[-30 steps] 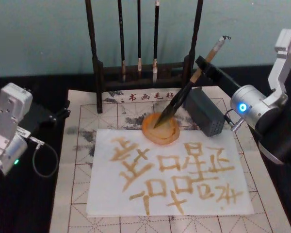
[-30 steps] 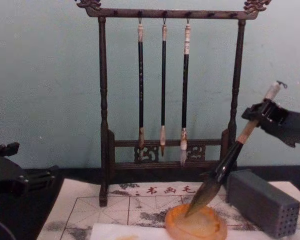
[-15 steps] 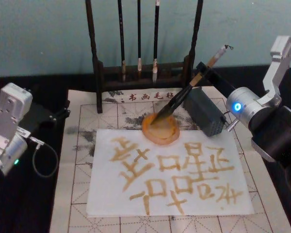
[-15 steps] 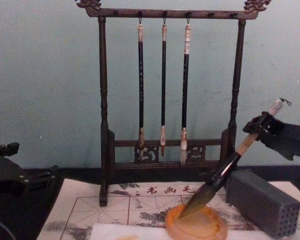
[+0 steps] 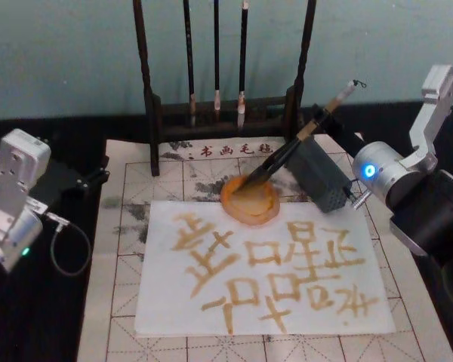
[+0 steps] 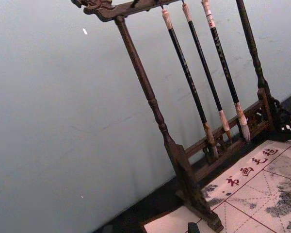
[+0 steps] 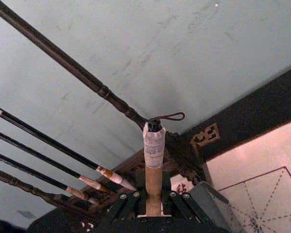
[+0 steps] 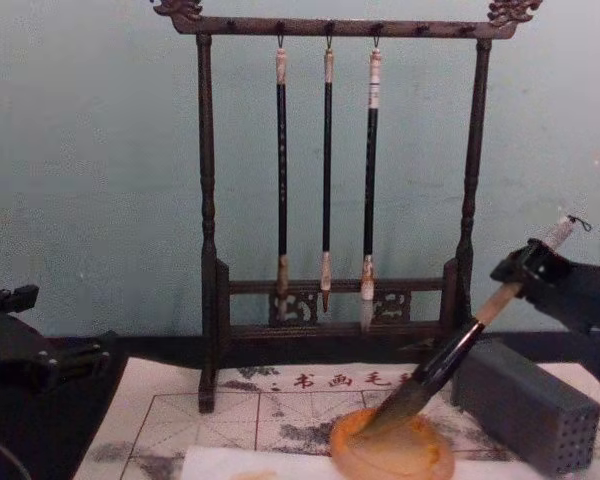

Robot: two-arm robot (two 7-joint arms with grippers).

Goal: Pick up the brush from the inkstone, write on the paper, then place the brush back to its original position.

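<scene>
Right end effector (image 5: 318,121) is clenched on the brush (image 5: 287,153) handle. Brush tilted, bristles in the inkstone (image 5: 251,214). Head view shows amber characters on the paper (image 5: 166,302); chest view catches its far edge. Right wrist view shows the wrapped end and cord loop. Grey block (image 5: 322,178) sits under the handle. Left end effector (image 5: 90,178) is parked left.

— Where's the brush (image 5: 291,147)?
— Right of centre, tilted. Its white-wrapped end points to the upper right, and its dark bristles are down in the inkstone (image 5: 253,211).
— The dish?
— Round, glossy amber, mid-frame, overlapping the top edge of the paper (image 5: 166,309).
— And the sheet?
— White, flat, lower centre, covered in amber-brown characters.
</scene>
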